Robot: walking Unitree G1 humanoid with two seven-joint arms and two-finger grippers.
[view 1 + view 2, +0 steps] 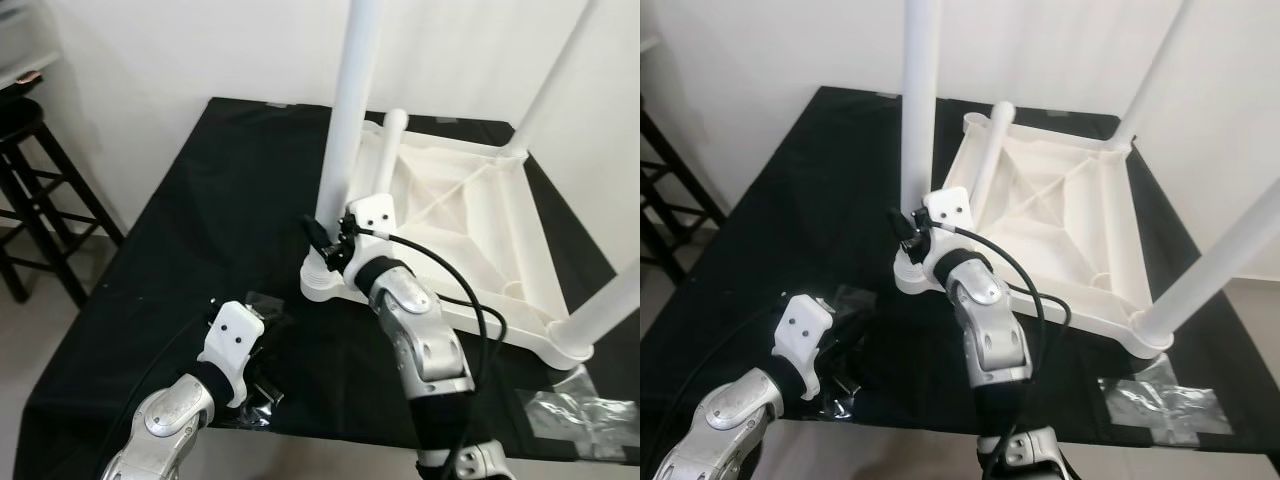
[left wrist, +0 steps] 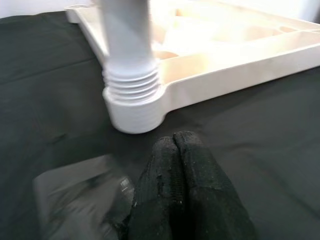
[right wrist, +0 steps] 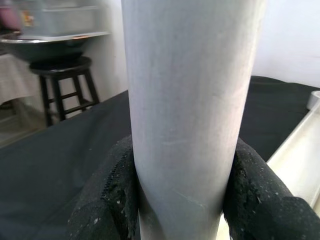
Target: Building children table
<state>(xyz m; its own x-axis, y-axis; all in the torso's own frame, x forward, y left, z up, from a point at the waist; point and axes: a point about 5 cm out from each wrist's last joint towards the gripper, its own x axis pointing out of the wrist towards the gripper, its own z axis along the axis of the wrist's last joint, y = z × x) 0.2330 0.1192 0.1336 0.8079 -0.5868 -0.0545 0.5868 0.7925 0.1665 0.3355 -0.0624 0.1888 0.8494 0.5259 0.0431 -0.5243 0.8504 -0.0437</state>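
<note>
Gripping the near-left leg (image 3: 187, 100) low on its shaft, my right claw (image 3: 182, 200) has one black finger (image 3: 107, 195) pressed on each side of the white tube, clamped on it just above its threaded end. That leg stands upright in the corner socket (image 2: 135, 107) of the upturned white table top (image 1: 470, 215), which lies underside up on the black cloth (image 1: 200, 210), toward the right half of it. In the left wrist view the threads of the leg still show above the socket's rim. Two more legs stand in other corners: one at the far right (image 1: 555, 80) and one at the near right (image 1: 610, 305). A fourth, shorter-looking leg (image 1: 388, 150) lies loose in the table top, just behind the one I hold.

My left claw (image 2: 185, 190) sits near and to the left of the socket, its two fingers pressed together with nothing between them, over a crumpled clear plastic bag (image 2: 80, 195) on the cloth. A black stool (image 1: 30, 190) stands on the floor at far left.
</note>
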